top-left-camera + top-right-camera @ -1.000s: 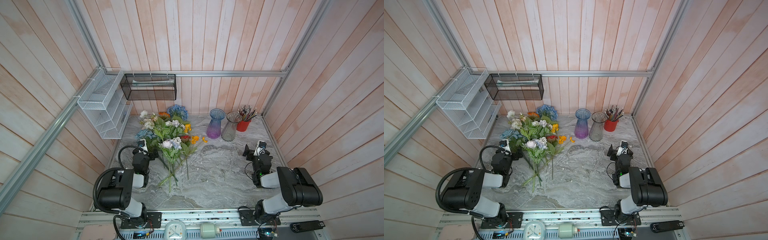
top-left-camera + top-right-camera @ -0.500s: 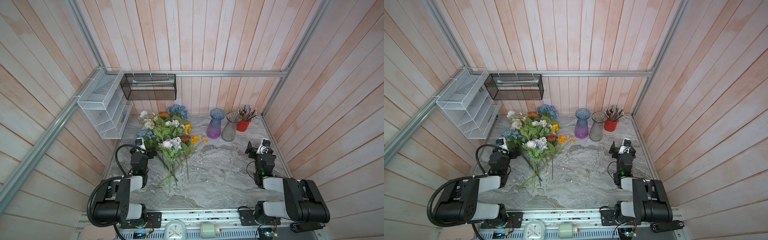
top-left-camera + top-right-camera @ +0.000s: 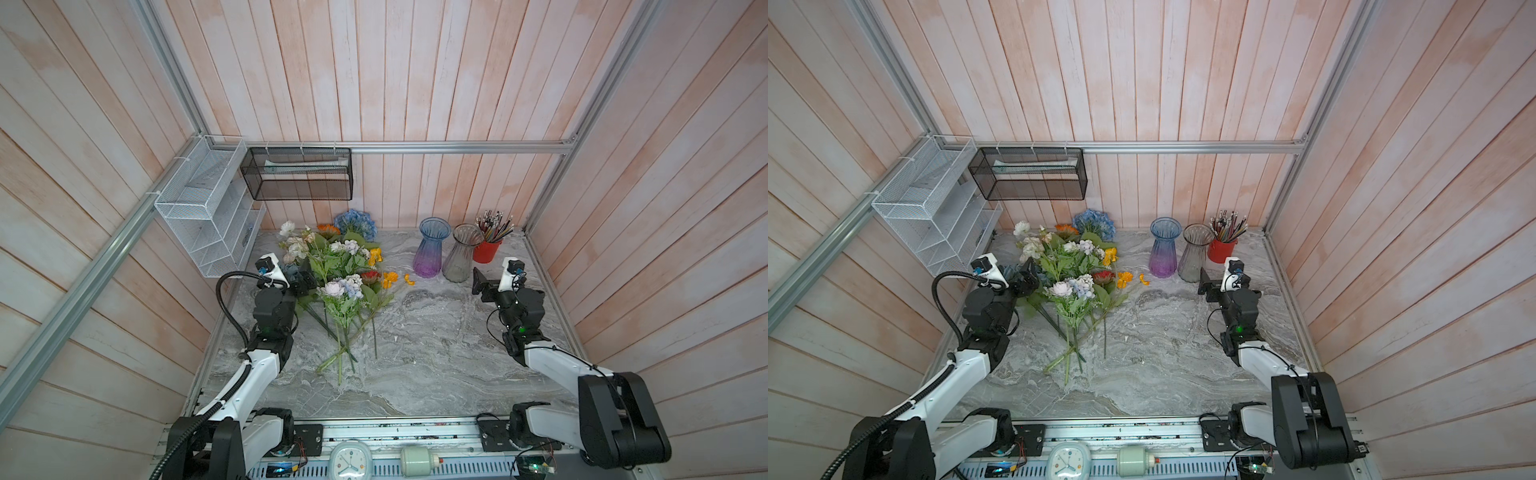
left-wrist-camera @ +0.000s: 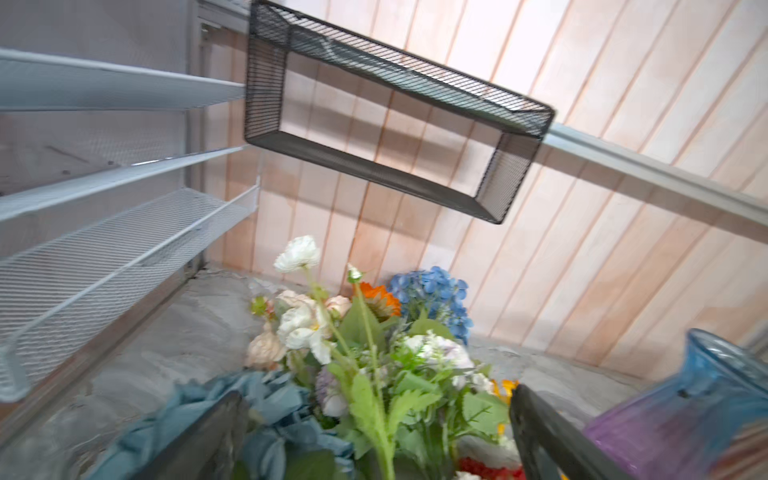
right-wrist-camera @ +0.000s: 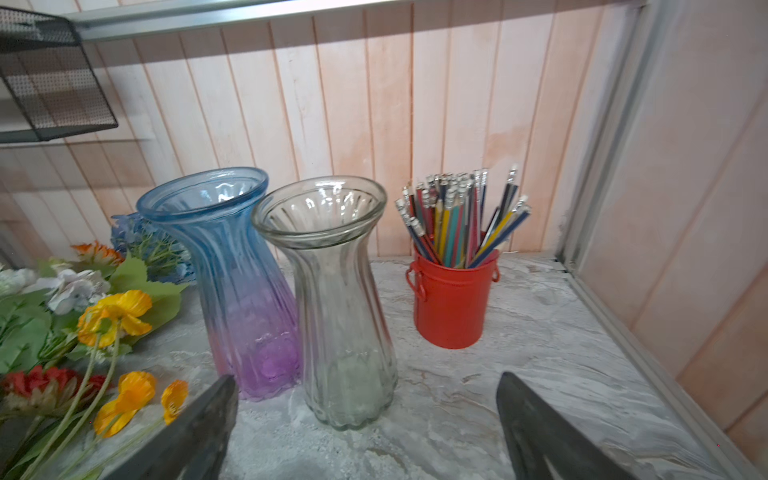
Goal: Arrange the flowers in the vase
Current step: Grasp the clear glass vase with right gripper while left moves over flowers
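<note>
White-black arms [image 3: 257, 374], seemingly corrugated cable [image 3: 219, 289]

Left claw [image 3: 306, 277] and right claw [image 3: 482, 283] moved up.

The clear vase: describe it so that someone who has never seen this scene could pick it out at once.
Look along the back edge of the marble table, toward its right corner. Three containers stand in a row there: a blue-purple vase, the clear vase, and a red pot of pencils. The clear vase is the middle one, the only colourless ribbed glass.
</note>
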Robot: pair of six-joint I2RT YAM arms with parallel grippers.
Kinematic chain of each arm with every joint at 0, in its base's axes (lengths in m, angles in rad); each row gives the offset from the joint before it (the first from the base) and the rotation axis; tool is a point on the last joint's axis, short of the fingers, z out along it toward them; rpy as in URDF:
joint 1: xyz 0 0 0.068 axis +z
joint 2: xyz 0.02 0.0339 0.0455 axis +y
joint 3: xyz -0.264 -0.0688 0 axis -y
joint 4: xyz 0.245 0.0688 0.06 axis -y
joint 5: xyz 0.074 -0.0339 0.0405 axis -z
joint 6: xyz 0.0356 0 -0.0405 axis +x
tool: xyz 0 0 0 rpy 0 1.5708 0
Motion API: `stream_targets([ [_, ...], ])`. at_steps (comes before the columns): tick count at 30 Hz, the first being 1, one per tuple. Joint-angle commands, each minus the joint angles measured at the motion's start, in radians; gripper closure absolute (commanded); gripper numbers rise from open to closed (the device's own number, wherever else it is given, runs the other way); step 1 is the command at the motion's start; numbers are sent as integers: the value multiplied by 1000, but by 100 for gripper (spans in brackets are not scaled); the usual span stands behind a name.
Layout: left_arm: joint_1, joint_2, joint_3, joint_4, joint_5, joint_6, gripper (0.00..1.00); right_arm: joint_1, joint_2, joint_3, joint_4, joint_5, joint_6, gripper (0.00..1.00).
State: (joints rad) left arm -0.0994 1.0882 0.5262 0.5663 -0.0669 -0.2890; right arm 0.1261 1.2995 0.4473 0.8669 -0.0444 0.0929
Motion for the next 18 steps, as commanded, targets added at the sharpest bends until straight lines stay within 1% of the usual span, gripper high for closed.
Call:
stream_targets([
  [1, -34, 22, 44, -65, 103, -57, 0, 7, 103, 77, 45, -65, -14, 3],
  [6, -81, 76, 51, -14, 189, -140, 0, 8, 297, 154, 209, -83, -16, 4],
  [10, -125, 98, 74, -38, 202, -133, 0, 12, 408, 193, 320, -86, -38, 4],
  [14, -134, 102, 71, -31, 215, -145, 0, 12, 469, 242, 358, -70, -75, 4],
  [18, -134, 103, 61, -29, 220, -154, 0, 11, 529, 327, 318, -51, -98, 4],
])
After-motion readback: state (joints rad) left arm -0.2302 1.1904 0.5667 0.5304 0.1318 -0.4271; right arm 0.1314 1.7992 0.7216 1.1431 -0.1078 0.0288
